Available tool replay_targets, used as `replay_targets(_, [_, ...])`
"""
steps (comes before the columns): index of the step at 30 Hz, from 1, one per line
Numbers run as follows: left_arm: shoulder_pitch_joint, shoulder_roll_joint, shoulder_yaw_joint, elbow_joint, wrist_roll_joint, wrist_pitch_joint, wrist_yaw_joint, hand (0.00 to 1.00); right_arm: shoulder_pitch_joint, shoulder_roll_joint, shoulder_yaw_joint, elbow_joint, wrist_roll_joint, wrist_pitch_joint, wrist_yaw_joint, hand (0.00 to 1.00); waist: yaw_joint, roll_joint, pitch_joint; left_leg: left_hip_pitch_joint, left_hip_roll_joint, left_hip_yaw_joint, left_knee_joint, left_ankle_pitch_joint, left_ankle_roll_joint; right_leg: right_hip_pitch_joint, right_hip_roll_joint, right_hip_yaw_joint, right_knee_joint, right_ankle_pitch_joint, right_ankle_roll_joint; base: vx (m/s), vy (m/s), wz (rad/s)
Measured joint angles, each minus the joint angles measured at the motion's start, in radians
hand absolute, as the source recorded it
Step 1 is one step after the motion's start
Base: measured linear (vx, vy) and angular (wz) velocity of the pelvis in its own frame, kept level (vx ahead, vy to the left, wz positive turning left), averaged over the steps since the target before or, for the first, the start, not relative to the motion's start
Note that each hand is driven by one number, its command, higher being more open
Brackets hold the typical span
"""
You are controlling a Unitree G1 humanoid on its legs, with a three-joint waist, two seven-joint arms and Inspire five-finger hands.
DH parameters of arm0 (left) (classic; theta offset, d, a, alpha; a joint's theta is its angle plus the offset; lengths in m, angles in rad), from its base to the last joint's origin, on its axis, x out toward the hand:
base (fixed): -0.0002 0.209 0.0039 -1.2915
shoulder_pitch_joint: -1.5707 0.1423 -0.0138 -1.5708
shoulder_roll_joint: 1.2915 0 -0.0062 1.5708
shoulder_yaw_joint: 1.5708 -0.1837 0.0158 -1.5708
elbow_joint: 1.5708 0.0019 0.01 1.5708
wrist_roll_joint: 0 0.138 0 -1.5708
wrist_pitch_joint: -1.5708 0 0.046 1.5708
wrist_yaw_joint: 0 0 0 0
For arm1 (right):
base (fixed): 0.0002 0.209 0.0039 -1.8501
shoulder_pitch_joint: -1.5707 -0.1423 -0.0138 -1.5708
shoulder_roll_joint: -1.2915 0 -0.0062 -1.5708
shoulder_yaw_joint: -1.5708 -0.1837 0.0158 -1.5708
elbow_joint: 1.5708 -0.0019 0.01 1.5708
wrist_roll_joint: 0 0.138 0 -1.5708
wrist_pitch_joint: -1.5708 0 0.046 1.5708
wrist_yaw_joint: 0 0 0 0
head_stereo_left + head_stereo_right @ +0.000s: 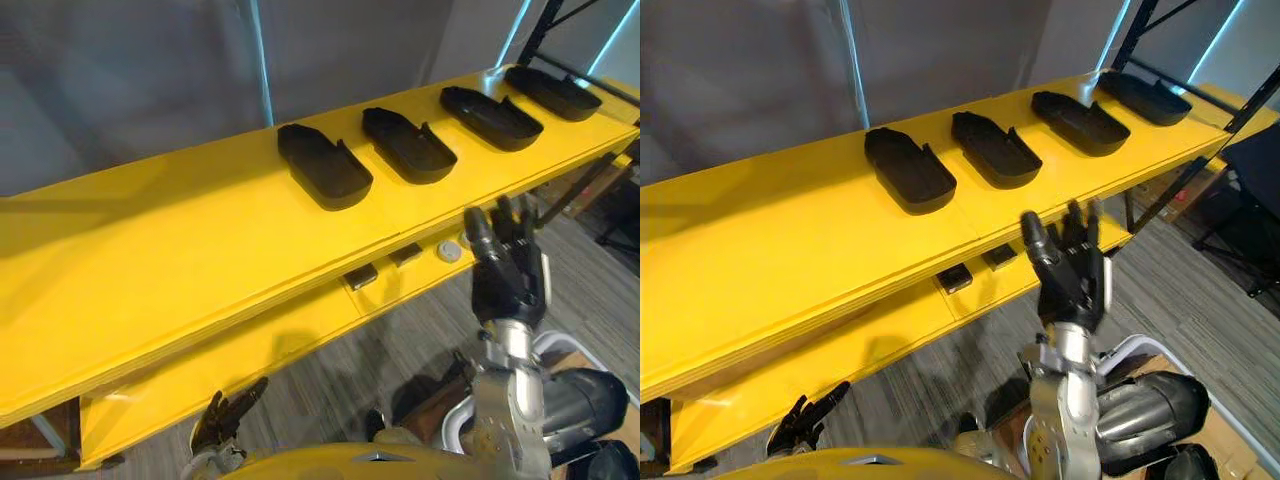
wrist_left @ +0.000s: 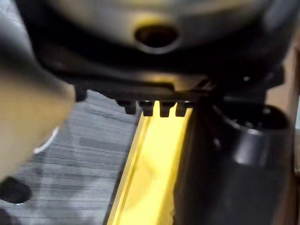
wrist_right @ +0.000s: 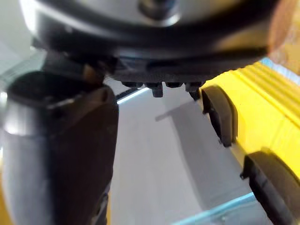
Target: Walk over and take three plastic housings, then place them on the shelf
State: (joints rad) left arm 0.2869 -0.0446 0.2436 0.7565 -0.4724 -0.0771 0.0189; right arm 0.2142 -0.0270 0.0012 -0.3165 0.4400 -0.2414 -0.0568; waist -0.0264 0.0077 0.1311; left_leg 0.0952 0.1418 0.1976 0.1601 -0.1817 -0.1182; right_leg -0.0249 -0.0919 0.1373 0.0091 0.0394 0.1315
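Housings [image 1: 407, 145] of black moulded plastic, four shallow oblong shells, lie side by side in a row on the top board of the long yellow shelf [image 1: 180, 230], each apart from the next. The leftmost housing [image 1: 323, 165] sits near the board's middle and the rightmost housing [image 1: 551, 92] near its far right end. On the yellow lower board [image 1: 250, 350] lie two small dark blocks [image 1: 361, 276] and two small white round pieces [image 1: 449, 251]. The right hand [image 1: 1072, 270] is held out on a roughly level forearm in front of the shelf's front edge, fingers straight, pointing forward and spread wide, holding nothing. The left hand [image 1: 228, 415] hangs low by the grey carpet floor [image 1: 400, 330], its fingers loosely extended and empty
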Motion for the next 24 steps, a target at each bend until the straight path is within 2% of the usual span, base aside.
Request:
replay_targets(1, [-0.003, -0.006, 0.0, 0.0, 0.0, -0.003, 0.002, 1.0, -0.033, -0.008, 0.012, 0.022, -0.007, 0.0, -0.002, 1.0, 0.004, 0.009, 0.005, -0.004, -0.001, -0.015, 0.015, -0.013, 0.0, -0.003, 0.001, 0.01, 0.0, 0.005, 0.003, -0.04, 0.074, -0.57])
replay_targets(3, [-0.002, -0.004, 0.005, 0.001, -0.007, -0.008, -0.003, 1.0, -0.082, -0.003, 0.052, 0.08, -0.038, 0.0, -0.025, 1.0, 0.016, -0.001, 0.016, -0.006, -0.01, -0.007, 0.04, -0.027, 0.009, -0.004, -0.005, 0.034, 0.001, 0.016, 0.009, -0.05, 0.084, -0.24])
replay_targets(5, [0.001, 0.002, 0.019, 0.0, -0.078, -0.013, -0.008, 1.0, -0.082, 0.005, 0.084, 0.082, -0.041, 0.0, -0.041, 1.0, 0.037, -0.02, 0.025, 0.002, -0.013, 0.011, 0.05, -0.038, 0.009, -0.008, -0.007, 0.05, 0.001, 0.02, 0.014, -0.06, 0.064, -0.29])
replay_targets(8, [0.005, -0.002, 0.048, 0.0, -0.143, -0.022, -0.014, 1.0, -0.08, 0.004, 0.085, 0.08, -0.039, 0.0, -0.042, 1.0, 0.041, -0.035, 0.025, -0.003, -0.011, 0.026, 0.087, -0.066, 0.014, -0.008, -0.008, 0.064, -0.01, 0.026, 0.019, -0.04, 0.049, -0.21])
replay_targets(12, [-0.022, -0.011, 0.046, -0.022, -0.143, -0.036, -0.03, 1.0, -0.065, 0.004, 0.062, 0.063, -0.034, 0.0, -0.052, 1.0, 0.034, -0.032, 0.026, -0.058, -0.009, 0.009, 0.168, -0.102, 0.026, -0.029, -0.012, 0.062, 0.012, 0.025, 0.019, -0.01, 0.067, 0.02])
replay_targets(14, [-0.05, -0.018, 0.045, -0.029, -0.124, -0.035, -0.05, 1.0, -0.05, 0.008, 0.051, 0.045, -0.031, -0.001, -0.068, 1.0, 0.038, -0.023, 0.036, -0.089, -0.012, -0.024, 0.223, -0.119, 0.041, -0.048, -0.01, 0.059, 0.044, 0.024, 0.02, -0.02, 0.079, -0.08])
replay_targets(15, [-0.055, -0.026, 0.044, -0.047, -0.088, -0.03, -0.057, 1.0, -0.03, 0.016, 0.052, 0.034, -0.034, -0.001, -0.08, 1.0, 0.036, -0.017, 0.045, -0.093, -0.021, -0.061, 0.258, -0.135, 0.062, -0.065, -0.006, 0.064, 0.08, 0.025, 0.02, -0.08, 0.088, -0.44])
replay_targets(17, [-0.053, -0.026, 0.032, -0.051, -0.057, -0.016, -0.073, 1.0, 0.002, 0.03, 0.05, 0.017, -0.04, -0.001, -0.088, 1.0, 0.026, -0.008, 0.052, -0.084, -0.023, -0.069, 0.29, -0.172, 0.062, -0.078, 0.007, 0.083, 0.112, 0.026, 0.02, -0.11, 0.097, -0.74])
replay_targets(18, [-0.05, -0.026, 0.03, -0.061, -0.026, -0.006, -0.08, 1.0, 0.033, 0.04, 0.045, -0.004, -0.035, -0.006, -0.082, 1.0, 0.027, -0.01, 0.057, -0.076, -0.015, -0.023, 0.311, -0.196, 0.067, -0.094, 0.016, 0.085, 0.126, 0.045, 0.023, -0.21, 0.107, -1.41])
replay_targets(19, [-0.057, -0.026, 0.025, -0.066, -0.026, -0.008, -0.073, 1.0, 0.058, 0.044, 0.046, -0.007, -0.03, -0.011, -0.061, 1.0, 0.033, -0.006, 0.063, -0.055, 0.016, 0.049, 0.303, -0.197, 0.078, -0.101, 0.032, 0.04, 0.078, 0.133, 0.011, -0.24, 0.077, -1.59])
replay_targets(20, [-0.054, -0.027, 0.024, -0.066, -0.027, -0.008, -0.066, 1.0, 0.067, 0.045, 0.046, -0.007, -0.03, -0.013, -0.05, 1.0, 0.038, 0.006, 0.067, -0.046, 0.029, 0.09, 0.29, -0.192, 0.084, -0.088, 0.032, 0.007, 0.024, 0.193, 0.003, -0.27, 0.027, -1.65])
replay_targets(21, [-0.066, -0.023, 0.02, -0.074, -0.027, -0.004, -0.053, 1.0, 0.079, 0.048, 0.048, -0.012, -0.03, -0.028, -0.032, 1.0, 0.031, -0.002, 0.071, -0.038, 0.037, 0.146, 0.274, -0.177, 0.092, -0.106, 0.024, -0.104, 0.099, 0.148, -0.03, -0.24, 0.005, -1.33])
replay_targets(22, [-0.079, -0.021, 0.006, -0.079, -0.027, 0.002, -0.027, 1.0, 0.081, 0.047, 0.043, -0.012, -0.031, -0.042, -0.023, 1.0, 0.028, -0.004, 0.07, -0.03, 0.041, 0.189, 0.248, -0.155, 0.097, -0.118, 0.004, -0.162, 0.213, 0.056, -0.048, -0.24, 0.012, -1.2])
replay_targets(23, [-0.088, -0.019, -0.008, -0.08, -0.029, 0.017, -0.017, 1.0, 0.08, 0.047, 0.042, -0.012, -0.032, -0.056, -0.019, 1.0, 0.026, -0.003, 0.07, -0.026, 0.044, 0.21, 0.227, -0.136, 0.099, -0.123, -0.016, -0.185, 0.301, -0.001, -0.071, -0.15, 0.012, -0.76])
replay_targets(24, [-0.091, -0.016, -0.02, -0.08, -0.029, 0.025, -0.01, 1.0, 0.079, 0.047, 0.043, -0.012, -0.033, -0.064, -0.017, 1.0, 0.025, -0.003, 0.071, -0.022, 0.047, 0.221, 0.214, -0.122, 0.099, -0.13, -0.034, -0.194, 0.363, -0.032, -0.091, -0.1, -0.034, -0.45])
